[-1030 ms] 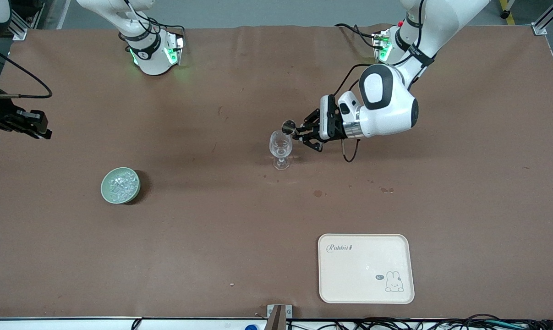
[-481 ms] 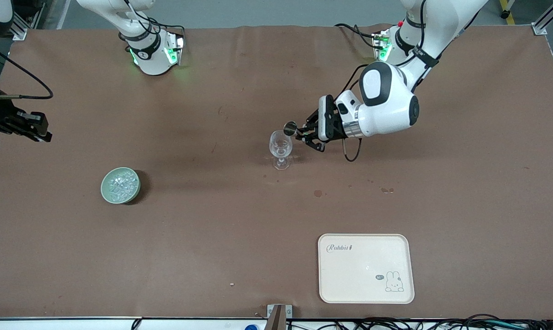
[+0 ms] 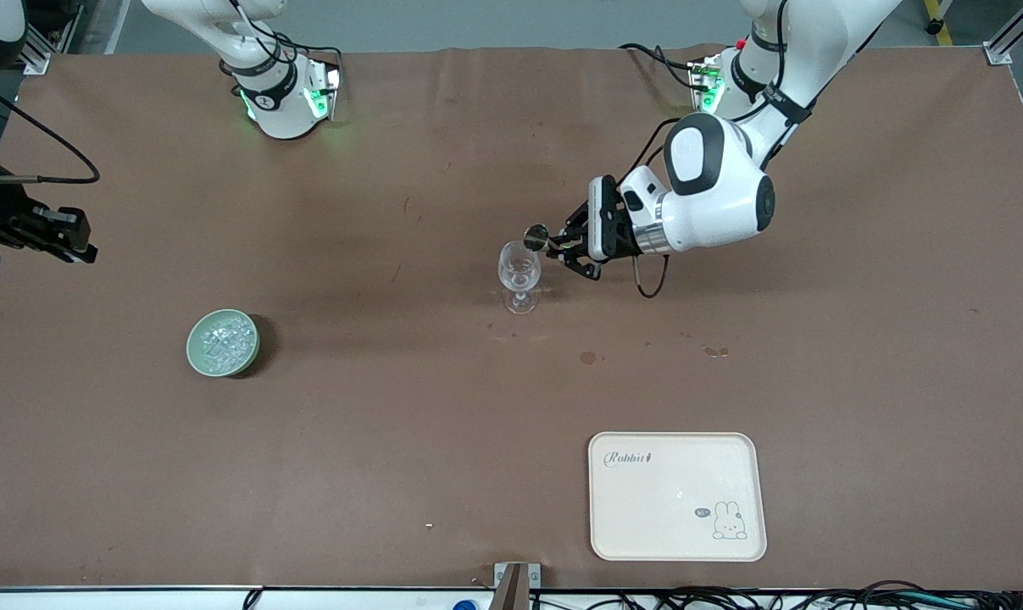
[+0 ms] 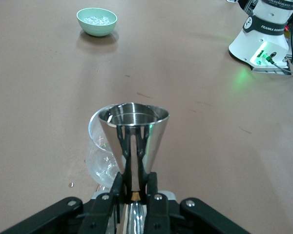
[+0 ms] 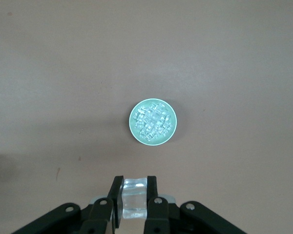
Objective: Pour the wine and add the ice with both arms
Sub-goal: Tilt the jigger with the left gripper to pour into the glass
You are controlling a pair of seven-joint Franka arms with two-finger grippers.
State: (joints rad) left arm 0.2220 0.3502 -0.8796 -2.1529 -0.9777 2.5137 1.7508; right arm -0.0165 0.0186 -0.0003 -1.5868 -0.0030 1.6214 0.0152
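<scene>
My left gripper [image 3: 562,246] is shut on the stem of a steel measuring cup [image 3: 535,235]. The cup is tipped on its side, its mouth at the rim of the clear stemmed glass [image 3: 519,271] mid-table. In the left wrist view the cup [image 4: 133,131] sticks out from the left gripper [image 4: 135,183], with the glass [image 4: 98,158] just beneath. My right gripper [image 5: 135,187] is shut on one clear lump of ice [image 5: 135,197], high above the table. Below it a green bowl [image 5: 153,122] holds a heap of ice [image 3: 223,339]. No wine shows.
A cream tray [image 3: 676,496] with a rabbit drawing lies near the front edge, toward the left arm's end. Small dark stains [image 3: 588,357] mark the brown cloth near the glass. The right gripper [image 3: 75,246] shows at the right arm's end of the table.
The left arm has barely moved, and the cup stays at the glass's rim. The right gripper has barely moved.
</scene>
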